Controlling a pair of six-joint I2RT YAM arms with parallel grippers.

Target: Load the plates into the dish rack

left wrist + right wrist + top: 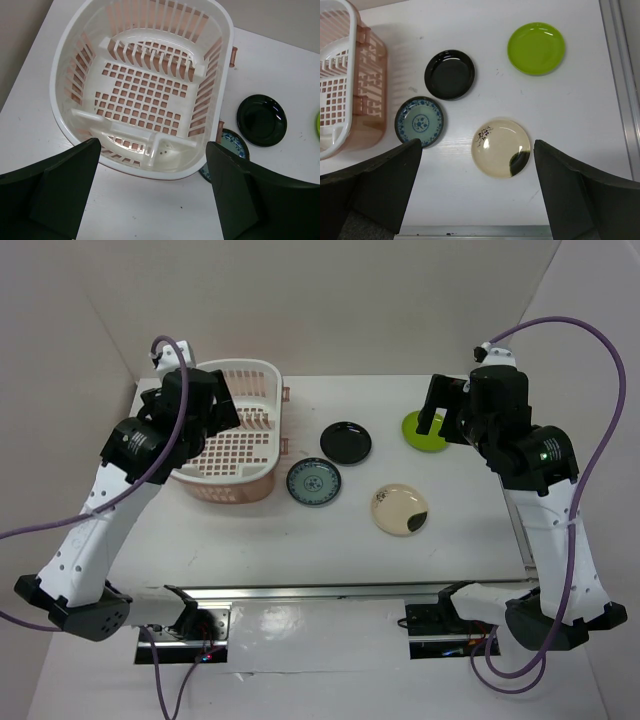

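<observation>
The pale pink dish rack stands empty at the back left; it also shows in the left wrist view and the right wrist view. To its right four plates lie flat on the table: glossy black, blue-green patterned, cream with a dark patch, and lime green, partly hidden by my right gripper. My left gripper is open and empty above the rack's near end. My right gripper is open and empty, high above the plates.
The blue-green plate lies close against the rack's right side, the black plate just beyond it. A metal rail runs along the table's front edge, another along the right edge. White walls enclose the back and sides.
</observation>
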